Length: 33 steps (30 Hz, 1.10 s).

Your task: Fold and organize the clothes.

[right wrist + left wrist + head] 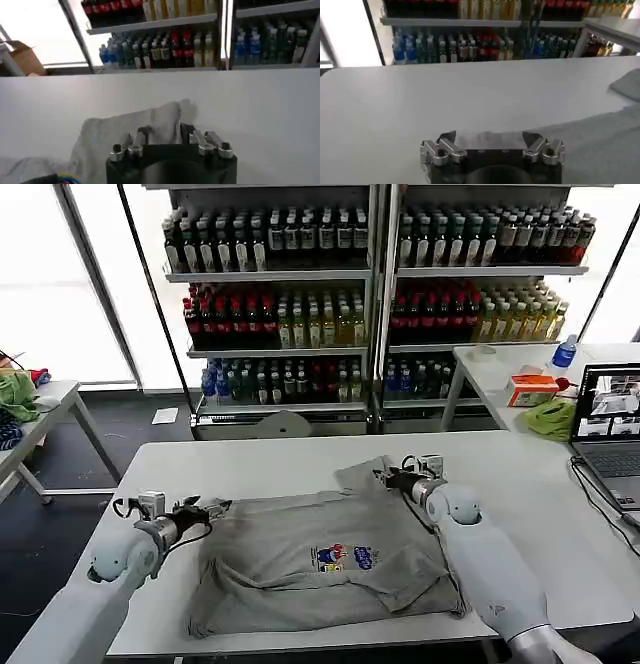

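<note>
Grey T-shirt [320, 559] spread out on a white table [250, 459], small colourful print facing up. Left gripper [213, 509] right at the shirt's far hem corner, fingers touching the cloth. Right gripper [385, 477] on the far sleeve, fingers closed on a bunched-up bit of it. Shelves of bottles [370, 279] far beyond both grippers. Laptop [608, 419] and green cloth [550, 419] well off past the right gripper

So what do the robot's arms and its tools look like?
Both arms are smooth, rounded, pale grey-white shells. The left tool and right tool are black blocks with silvery metal finger links and bolts; thin black cables loop at each wrist.
</note>
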Tool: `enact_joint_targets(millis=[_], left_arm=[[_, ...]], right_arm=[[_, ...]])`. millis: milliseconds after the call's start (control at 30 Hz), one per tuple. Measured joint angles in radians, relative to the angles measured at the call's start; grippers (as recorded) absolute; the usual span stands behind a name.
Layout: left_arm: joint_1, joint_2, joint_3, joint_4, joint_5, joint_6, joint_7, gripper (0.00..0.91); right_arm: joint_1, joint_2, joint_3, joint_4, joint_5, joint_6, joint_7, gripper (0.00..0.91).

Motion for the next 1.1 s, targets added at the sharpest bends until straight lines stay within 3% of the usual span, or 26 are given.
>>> enact_joint_targets(millis=[767, 1100], left_arm=[[0.026, 0.0, 0.01, -0.008, -0.028, -0.005, 0.006, 0.02], [0.038, 0.009, -0.012, -0.05, -0.063, -0.008, -0.027, 0.02]], right_arm=[[-0.005, 0.012, 0.002, 0.015, 0.022, -0.002, 0.013, 0.0], [-0.07, -0.022, 0.044, 0.129, 0.092, 0.004, 0.043, 0.0]])
